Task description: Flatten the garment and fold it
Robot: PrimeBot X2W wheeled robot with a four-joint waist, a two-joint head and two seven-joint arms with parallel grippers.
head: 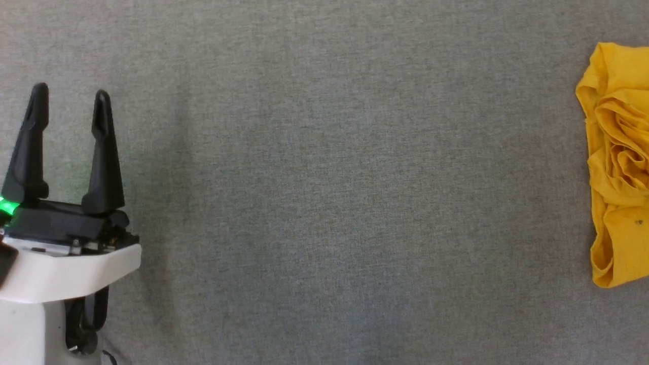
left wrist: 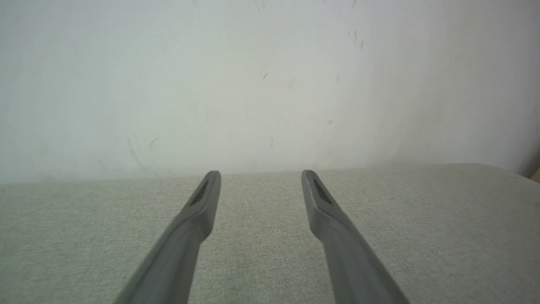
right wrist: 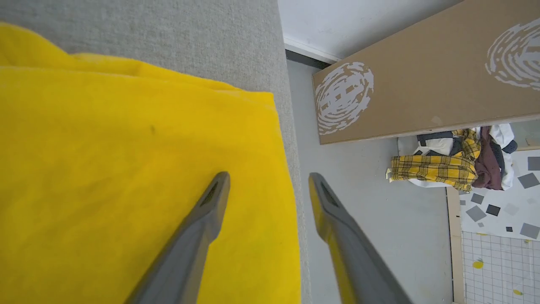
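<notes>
The garment (head: 616, 167), a bright yellow T-shirt, lies crumpled in a heap at the far right of the grey table, partly cut off by the head view's edge. In the right wrist view the garment (right wrist: 126, 177) spreads under my right gripper (right wrist: 268, 179), whose fingers stand apart with nothing between them, just above the cloth's edge at the table's side. My left gripper (head: 70, 99) stands open at the far left of the table, far from the garment, fingers empty. In the left wrist view my left gripper (left wrist: 260, 175) points over bare cloth toward a wall.
The grey cloth-covered table (head: 324, 203) stretches between my left gripper and the garment. Beyond the table's side, the right wrist view shows the floor, a brown board (right wrist: 422, 80) with white prints and a pile of clothes (right wrist: 451, 160). A white wall (left wrist: 253, 84) rises behind the table.
</notes>
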